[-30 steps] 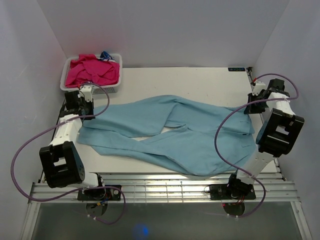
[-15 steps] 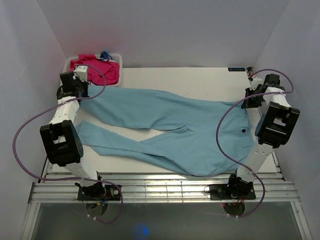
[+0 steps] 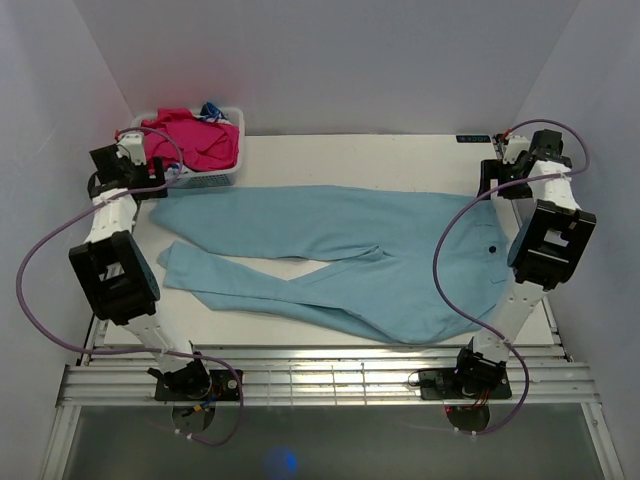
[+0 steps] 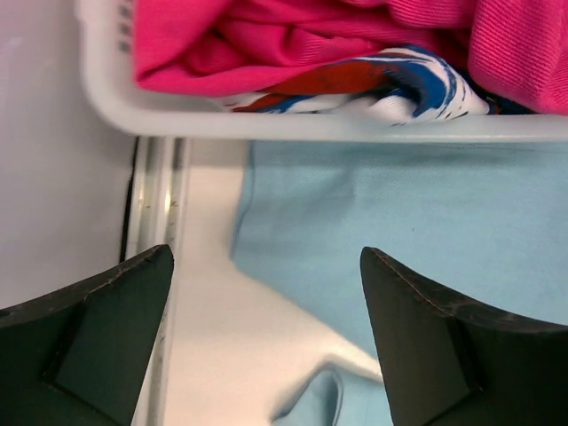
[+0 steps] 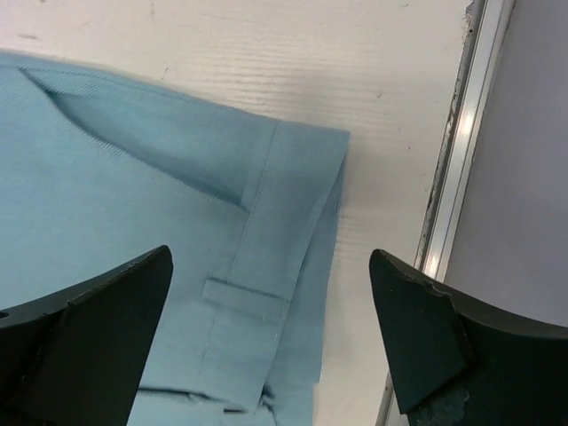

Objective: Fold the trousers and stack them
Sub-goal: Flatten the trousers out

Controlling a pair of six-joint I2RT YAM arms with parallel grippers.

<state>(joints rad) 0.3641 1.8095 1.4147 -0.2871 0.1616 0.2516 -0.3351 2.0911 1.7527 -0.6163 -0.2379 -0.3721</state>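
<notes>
**Trousers spread flat, both claws wide and empty**

Nearest you, the light blue trousers (image 3: 340,250) lie open on the white table (image 3: 380,160). The waist is at your right and the two legs run out to the left. The near leg slants toward the left back, while the far leg lies almost straight across, with a thin wedge of bare table between them.

Further back on the right, your right gripper (image 5: 271,257) hangs over the far corner of the waistband (image 5: 266,222), close to the table's metal edge. Its jaws are spread wide and grip nothing, and a belt loop (image 5: 235,297) shows just below them.

At the far left, your left gripper (image 4: 266,257) hovers over the hem of the far leg. It is equally wide and empty. Just beyond it stands the white basket (image 4: 355,124) holding magenta garments (image 3: 190,140) and a red, white and blue cloth (image 4: 390,84). The hem reaches right up to the basket's wall.
</notes>
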